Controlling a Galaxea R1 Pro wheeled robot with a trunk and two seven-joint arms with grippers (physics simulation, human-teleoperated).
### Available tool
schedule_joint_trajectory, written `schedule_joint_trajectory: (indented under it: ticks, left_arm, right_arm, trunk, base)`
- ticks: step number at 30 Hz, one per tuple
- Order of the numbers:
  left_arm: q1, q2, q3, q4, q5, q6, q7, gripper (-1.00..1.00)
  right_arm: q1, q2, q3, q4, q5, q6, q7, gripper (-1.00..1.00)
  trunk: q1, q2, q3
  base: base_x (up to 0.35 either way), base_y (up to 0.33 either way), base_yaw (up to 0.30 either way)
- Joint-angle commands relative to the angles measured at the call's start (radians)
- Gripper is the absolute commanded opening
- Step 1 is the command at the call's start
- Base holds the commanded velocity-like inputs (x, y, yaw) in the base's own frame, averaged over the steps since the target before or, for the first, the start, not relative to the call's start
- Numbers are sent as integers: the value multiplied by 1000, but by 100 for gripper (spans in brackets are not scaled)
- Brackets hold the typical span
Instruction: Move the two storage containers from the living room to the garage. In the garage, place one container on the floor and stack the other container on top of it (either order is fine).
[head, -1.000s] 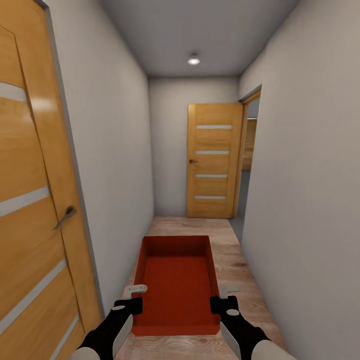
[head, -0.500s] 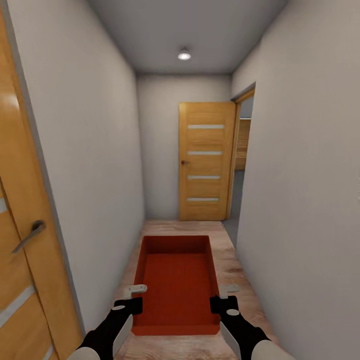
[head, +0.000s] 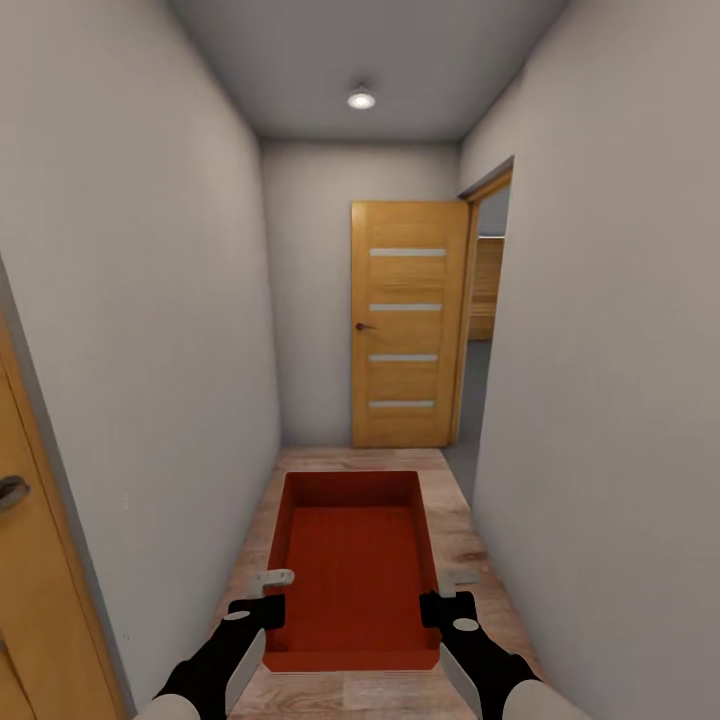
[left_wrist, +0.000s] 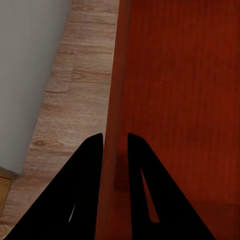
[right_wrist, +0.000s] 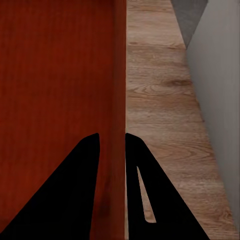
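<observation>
- While the bin rides between both arms, keep it level and centred in the hallway, w/ even squeeze on both sides.
- Left gripper (left_wrist: 115, 142): fingers nearly closed, pinching the left wall of the storage container (head: 352, 565).
- Right gripper (right_wrist: 112, 142): same narrow pinch on the right wall.
- Container hangs low above the wood floor (head: 470, 560), 1 orange door (head: 408, 325) ahead; garage likely via the opening beside it.

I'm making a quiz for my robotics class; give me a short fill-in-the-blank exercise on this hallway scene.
1. The left claw and the right claw each grip a side wall of the ____ bin.
2. The door at the hallway's end has a ____ finish.
3. The bin is carried above a ____ plank floor.

Missing words: red; wooden; wood
</observation>
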Motion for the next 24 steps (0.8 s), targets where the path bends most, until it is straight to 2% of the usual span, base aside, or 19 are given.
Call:
schedule_joint_trajectory:
  ticks: [1,24]
  left_arm:
    - [0,0,17,-1,64,7,3,-100]
    - [0,0,17,-2,64,7,3,-100]
  right_arm:
    - [-1,0,-29,-3,5,-57,-12,-100]
    - [-1,0,-30,-3,5,-56,-12,-100]
  trunk:
    - [1,-1,-1]
    - [1,-1,-1]
  base:
    - [322,0,0]
    - [322,0,0]
